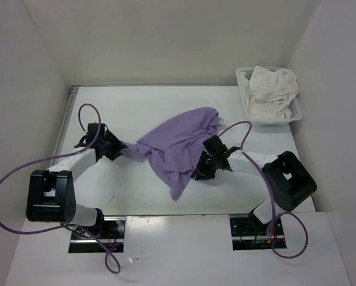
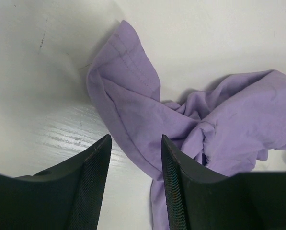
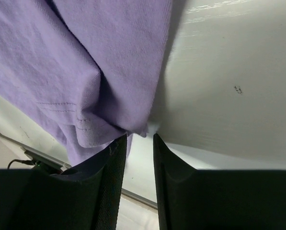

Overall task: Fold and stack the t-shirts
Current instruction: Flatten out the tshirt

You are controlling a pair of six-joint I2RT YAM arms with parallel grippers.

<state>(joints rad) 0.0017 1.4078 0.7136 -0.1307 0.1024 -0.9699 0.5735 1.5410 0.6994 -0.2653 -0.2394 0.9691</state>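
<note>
Nearest you, the lavender shirt (image 1: 178, 143) sends a narrow tail toward the arm bases. From there it runs away from you and to the right, so its long axis lies on a diagonal across the table (image 1: 124, 107). It is crumpled, not flat, and a second tongue of cloth reaches out sideways to the left.

That tongue meets your left gripper (image 2: 135, 143). Its fingers stand spread, with a hemmed band of the cloth running into the gap along the right finger and bare table beside the left one. Nothing is clamped there. From this gripper the bulk of the shirt lies to the right, toward the centre.

Your right gripper (image 3: 140, 139) sits at the shirt's opposite edge, a little nearer you than the left one. Its fingers are narrowly parted and pale table shows down the gap. A gathered fold with a stitched hem hangs right at the tips, mostly over the left finger. The cloth lies to this gripper's left.

So the shirt lies between the two arms, and each touches its own side; neither is clearly nearer. I judge the coming move to be a pull apart, across the diagonal, to spread the cloth.

Farthest away, at the right rear corner, the basket (image 1: 272, 122) holds the cream shirt (image 1: 274, 89), well apart from both grippers.
</note>
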